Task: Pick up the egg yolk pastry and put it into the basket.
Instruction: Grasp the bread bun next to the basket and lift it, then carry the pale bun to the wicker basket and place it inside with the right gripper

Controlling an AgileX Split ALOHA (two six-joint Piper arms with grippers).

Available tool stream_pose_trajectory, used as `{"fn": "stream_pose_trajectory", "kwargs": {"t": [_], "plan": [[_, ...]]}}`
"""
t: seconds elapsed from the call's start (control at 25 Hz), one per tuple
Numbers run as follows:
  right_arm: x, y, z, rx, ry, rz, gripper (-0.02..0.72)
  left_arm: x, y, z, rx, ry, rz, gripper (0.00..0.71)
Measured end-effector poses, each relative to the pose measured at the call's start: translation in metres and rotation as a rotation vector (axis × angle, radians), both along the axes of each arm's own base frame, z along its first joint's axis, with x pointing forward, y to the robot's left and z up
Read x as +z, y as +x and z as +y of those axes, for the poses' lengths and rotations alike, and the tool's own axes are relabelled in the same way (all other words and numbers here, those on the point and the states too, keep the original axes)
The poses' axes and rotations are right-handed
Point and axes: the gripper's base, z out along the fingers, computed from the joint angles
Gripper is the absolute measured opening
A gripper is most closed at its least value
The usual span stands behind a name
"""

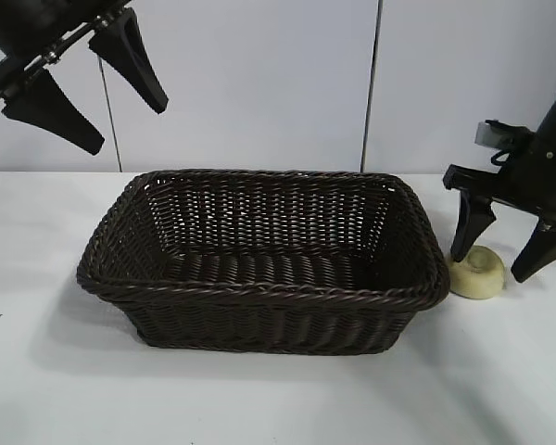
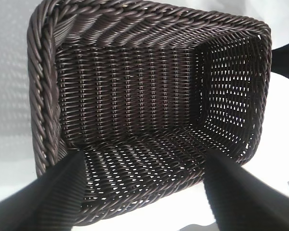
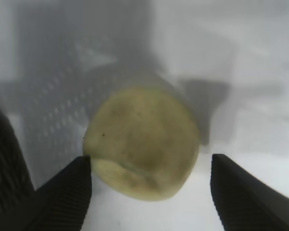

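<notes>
The basket [image 1: 259,264] was dark brown woven wicker with a faint sheen, open-weave on the sides and braided at the rim. The egg yolk pastry [image 1: 476,271] showed a matt, pale yellow, slightly speckled crust. Both grippers' fingers [image 2: 53,202] appeared as matt black plastic with finely ribbed inner faces. The worktop [image 1: 259,399] was smooth, matt white.

The basket [image 1: 259,269] wall stands just beside the egg yolk pastry [image 1: 477,273], crowding that side.
</notes>
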Motion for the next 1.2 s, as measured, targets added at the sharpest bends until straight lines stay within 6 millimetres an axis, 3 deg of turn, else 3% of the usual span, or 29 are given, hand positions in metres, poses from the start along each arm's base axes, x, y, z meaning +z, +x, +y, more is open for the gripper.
{"fn": "stream_pose_trajectory", "kwargs": {"t": [0.16,0.4,0.64,0.92,1.2], "plan": [[-0.008,0.003,-0.001,-0.029,-0.001,-0.008,0.473,0.0,-0.001,0.0,-0.008,0.001,0.012,0.507],[-0.007,0.005,-0.001,-0.053,-0.002,-0.025,0.217,0.0,-0.002,0.0,-0.01,0.001,0.015,0.507],[0.0,0.01,0.0,-0.042,0.006,-0.023,0.158,0.0,-0.002,0.0,-0.01,0.001,0.015,0.507],[0.042,0.029,0.002,0.009,0.034,-0.033,0.157,0.0,-0.002,0.0,-0.01,0.001,0.015,0.507],[0.107,0.034,0.004,0.062,0.052,-0.124,0.156,0.0,-0.002,0.0,-0.012,0.001,0.018,0.507]]}}
